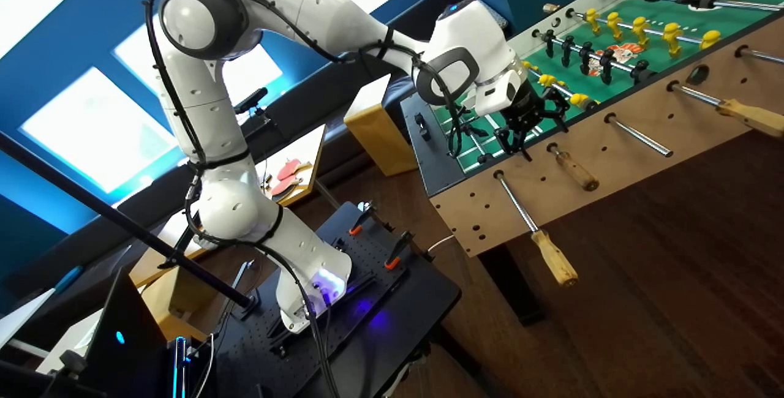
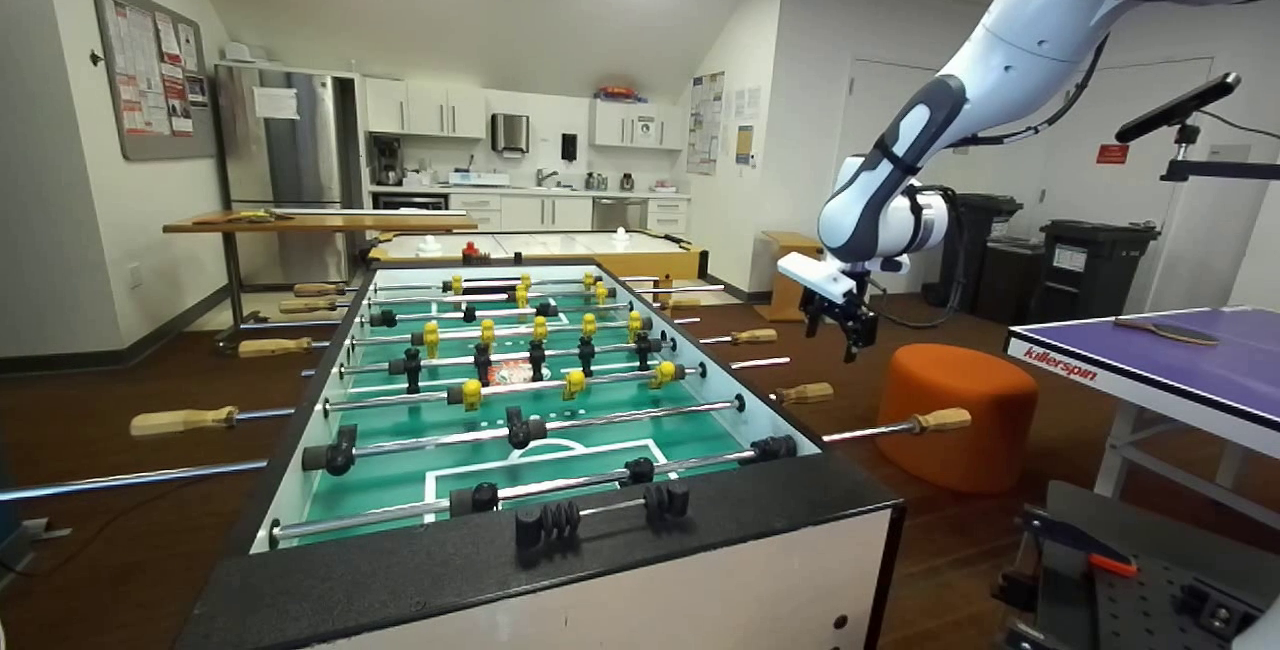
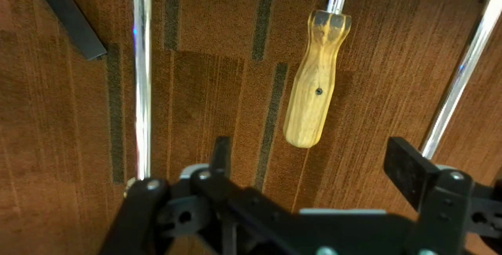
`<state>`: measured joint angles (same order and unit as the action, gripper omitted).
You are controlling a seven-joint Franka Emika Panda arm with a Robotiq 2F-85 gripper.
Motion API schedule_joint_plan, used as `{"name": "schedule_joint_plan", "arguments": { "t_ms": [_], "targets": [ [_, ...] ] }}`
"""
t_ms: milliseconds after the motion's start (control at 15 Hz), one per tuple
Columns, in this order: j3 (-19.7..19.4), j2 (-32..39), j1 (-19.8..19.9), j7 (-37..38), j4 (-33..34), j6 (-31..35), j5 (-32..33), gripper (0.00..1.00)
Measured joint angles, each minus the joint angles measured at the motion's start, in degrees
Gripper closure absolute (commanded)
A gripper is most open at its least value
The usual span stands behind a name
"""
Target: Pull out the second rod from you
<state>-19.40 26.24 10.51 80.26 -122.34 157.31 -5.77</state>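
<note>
The second rod is thin silver metal. Its tan wooden handle (image 1: 574,168) sits close to the foosball table's side wall. In an exterior view its handle (image 2: 805,393) and the inside part of the rod (image 2: 640,417) with black figures show. In the wrist view the handle (image 3: 313,86) points down between my fingers, its end just beyond the fingertips. My gripper (image 3: 310,159) is open and empty, fingers either side of the handle's line, not touching it. In both exterior views the gripper (image 1: 545,142) (image 2: 832,338) hangs above the handle, pointing down.
The first rod, pulled far out, has a wooden handle (image 1: 554,257) on the robot base side. The third rod (image 1: 640,133) sticks out as bare metal on the other side. The foosball table (image 2: 560,570) has a black rim. An orange stool (image 2: 955,410) stands behind the handles.
</note>
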Motion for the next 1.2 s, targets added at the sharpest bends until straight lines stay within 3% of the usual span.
{"name": "schedule_joint_plan", "arguments": {
  "t_ms": [600,1200],
  "targets": [
    [0.06,3.22,0.17,-0.31,1.1,0.0,-0.51,0.0],
    [1.73,10.44,2.06,-1.45,7.53,0.0,-5.53,0.0]
  ]
}}
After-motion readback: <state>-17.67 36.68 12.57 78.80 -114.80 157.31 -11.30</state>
